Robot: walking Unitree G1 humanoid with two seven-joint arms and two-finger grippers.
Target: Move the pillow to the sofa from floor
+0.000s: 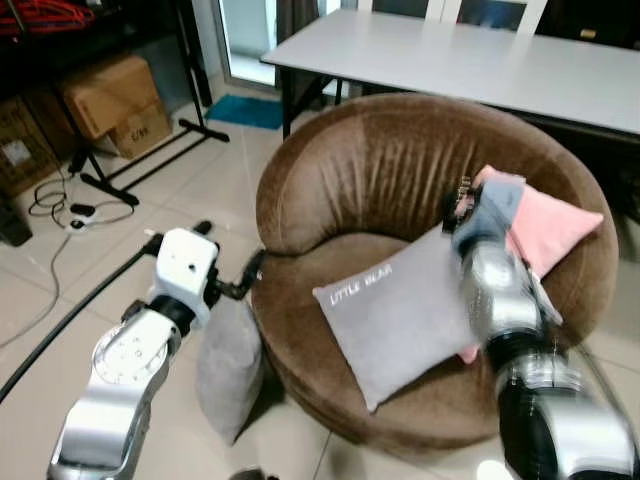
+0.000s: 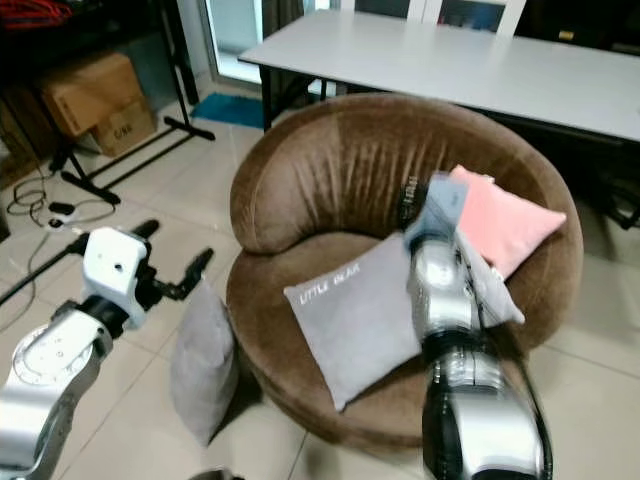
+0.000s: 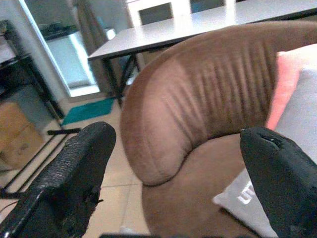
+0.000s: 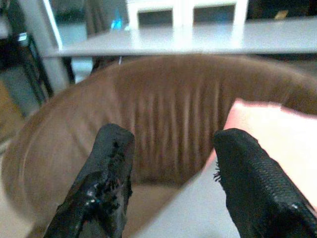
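A long white worktop (image 1: 480,60) is seen behind a round brown sofa (image 1: 380,170), which takes up the middle of the tiled floor (image 1: 120,250). On the sofa seat a grey pillow printed LITTLE BEAR (image 1: 400,310) is laid, and a pink pillow (image 1: 550,225) is propped against the backrest just behind it. A second grey pillow (image 1: 230,365) is stood on edge on the floor, leaned against the sofa's outer left side. Cardboard boxes (image 1: 110,100), a black stand (image 1: 150,150) and loose cables (image 1: 60,205) are found further left by the wall. The left gripper (image 1: 240,280) is held just above the floor pillow, beside the sofa's left rim, its fingers (image 3: 74,173) spread wide and empty. The right gripper (image 4: 171,173) is raised over the sofa seat, above the pillows, its fingers (image 4: 106,178) parted, with nothing between them.
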